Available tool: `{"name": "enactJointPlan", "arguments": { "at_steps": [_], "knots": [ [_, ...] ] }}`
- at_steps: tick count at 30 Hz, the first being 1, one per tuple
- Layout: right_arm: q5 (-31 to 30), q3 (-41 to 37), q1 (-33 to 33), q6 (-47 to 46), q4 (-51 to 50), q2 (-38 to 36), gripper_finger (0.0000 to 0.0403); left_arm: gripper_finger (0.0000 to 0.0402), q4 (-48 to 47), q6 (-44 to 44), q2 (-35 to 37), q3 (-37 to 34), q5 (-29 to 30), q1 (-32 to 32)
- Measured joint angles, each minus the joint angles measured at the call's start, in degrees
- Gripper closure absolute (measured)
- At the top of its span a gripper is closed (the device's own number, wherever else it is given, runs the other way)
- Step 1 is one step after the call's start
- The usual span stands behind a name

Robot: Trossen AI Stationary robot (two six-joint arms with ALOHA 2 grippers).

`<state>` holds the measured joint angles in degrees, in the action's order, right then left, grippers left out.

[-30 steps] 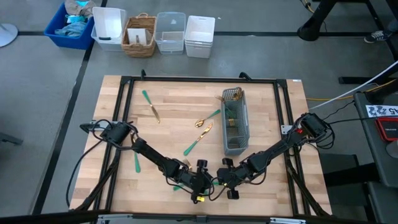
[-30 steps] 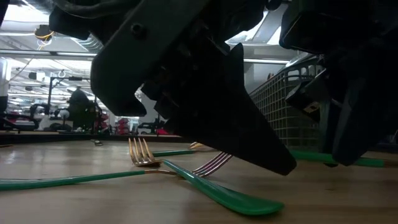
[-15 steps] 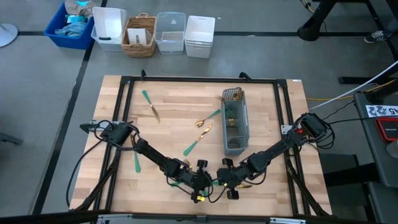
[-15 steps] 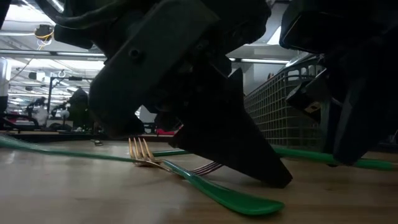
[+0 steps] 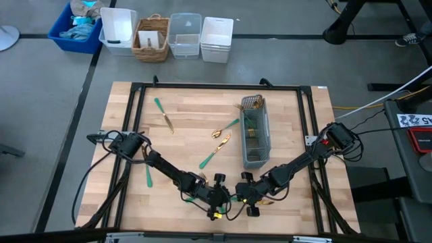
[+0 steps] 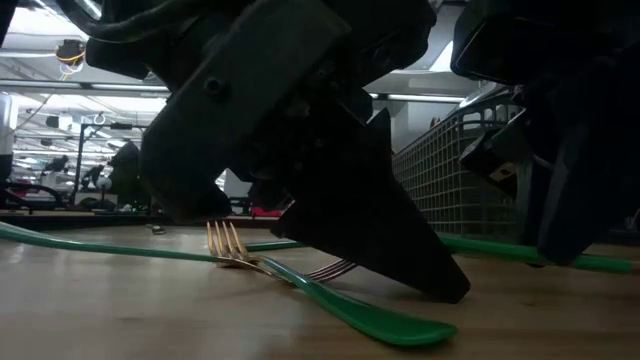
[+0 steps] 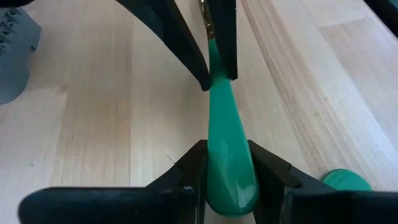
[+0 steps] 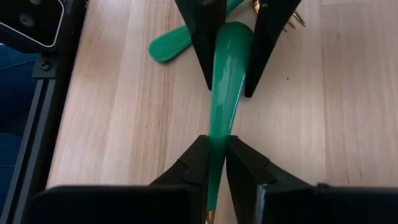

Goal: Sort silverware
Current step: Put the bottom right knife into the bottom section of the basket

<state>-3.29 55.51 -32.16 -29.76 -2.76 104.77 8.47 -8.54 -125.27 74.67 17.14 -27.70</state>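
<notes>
Near the table's front edge, at its middle, my left gripper [image 5: 226, 197] and my right gripper [image 5: 239, 196] meet tip to tip. Both are shut on one piece of silverware with a teal-green handle [image 7: 221, 112]. Its gold head is mostly hidden behind my right gripper's fingers, so I cannot tell what kind of piece it is. A fork [image 6: 330, 300] lies on the table just beside my left gripper. More green-handled pieces [image 5: 214, 154] lie on the wood farther back. My left gripper pinches the handle's wide rounded end [image 7: 230, 180] between its two fingers. The fingers come from the table's left, slanting down, and lie along the handle. My right gripper pinches the handle's narrow part [image 8: 217, 127] between its two fingers. It comes from the table's right, along the handle. Whether the piece is clear of the table I cannot tell.
A grey mesh caddy [image 5: 255, 138] with some silverware in it stands right of centre. Loose pieces [image 5: 147, 177] lie at the far left [image 5: 164, 115] and near the left arm. Bins and a basket [image 5: 152, 37] stand beyond the table's far edge.
My left gripper has shut on the handle's wide end; my right gripper has kept its hold. In the low view a long green handle at the left has tipped, and its left end now stands higher than before.
</notes>
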Motion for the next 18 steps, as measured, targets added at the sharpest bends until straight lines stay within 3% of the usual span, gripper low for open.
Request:
{"name": "enactJointPlan", "arguments": {
  "at_steps": [18],
  "knots": [
    [0.08,0.00,0.00,0.04,-0.07,0.00,0.0354,0.0323,1.09,-7.75,0.00,-0.09,-1.80,0.00]
  ]
}}
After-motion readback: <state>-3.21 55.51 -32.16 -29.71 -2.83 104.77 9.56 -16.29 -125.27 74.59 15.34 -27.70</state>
